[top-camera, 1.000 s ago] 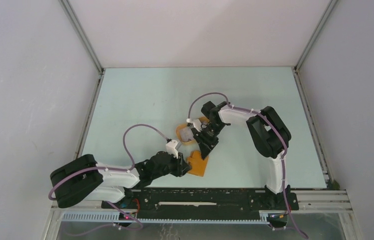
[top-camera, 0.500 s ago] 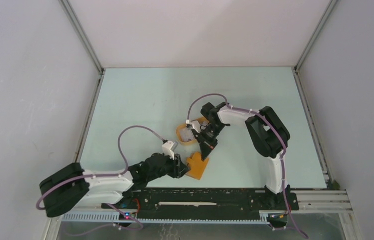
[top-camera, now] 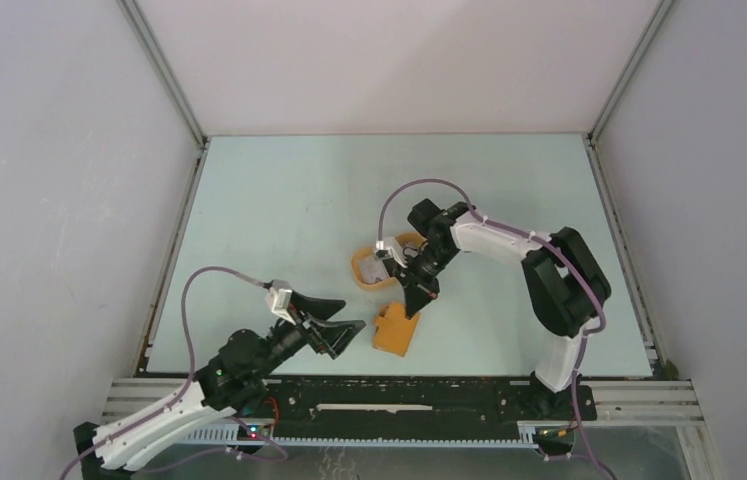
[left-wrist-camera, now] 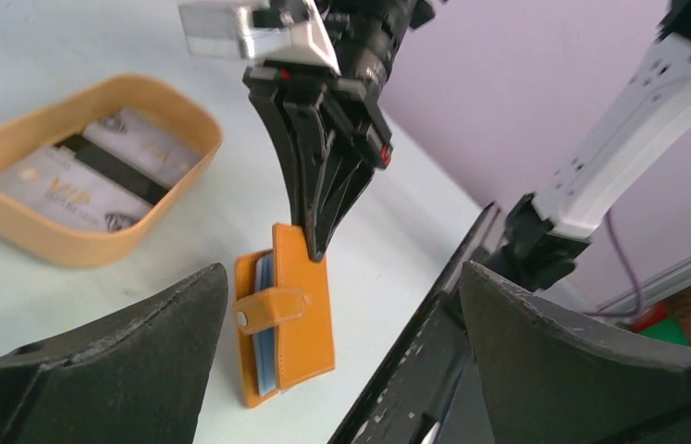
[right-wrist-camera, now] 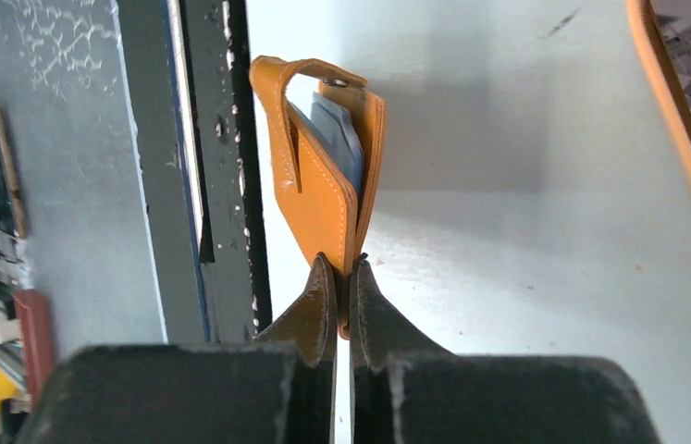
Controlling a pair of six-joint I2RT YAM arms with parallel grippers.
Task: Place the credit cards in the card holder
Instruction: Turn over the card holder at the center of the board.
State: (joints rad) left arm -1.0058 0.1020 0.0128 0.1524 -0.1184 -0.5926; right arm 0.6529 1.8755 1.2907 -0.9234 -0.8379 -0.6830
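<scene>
— What's the room like from where you stand?
— Plain white walls (top-camera: 399, 60) on three sides, metal posts (top-camera: 164, 75) in the far corners, and a pale green counter (top-camera: 279, 200) with a dark rail (top-camera: 399, 392) along its near edge.
— And what's sitting on it?
— An oval orange tray (left-wrist-camera: 8, 217), about mid-counter. Inside it lie pale grey cards (left-wrist-camera: 55, 190), flat on the bottom, one with a black stripe across it.
— Where's the holder?
— The holder (left-wrist-camera: 300, 319) is near the rail, on the near side of the tray and not touching it. Its tab (left-wrist-camera: 272, 305) is strapped across the open side, and bluish card edges show between the leaves.
— Is anything gripping it?
— The right fingers (right-wrist-camera: 323, 296) are clenched on one edge of it, pinching the leather between their tips. Whether it rests on the counter or hangs a touch above, I can't tell.
— And the other arm?
— The left fingers (top-camera: 344, 330) are spread wide, released, grasping nothing. They sit high over the counter just left of the holder, pointing at it
</scene>
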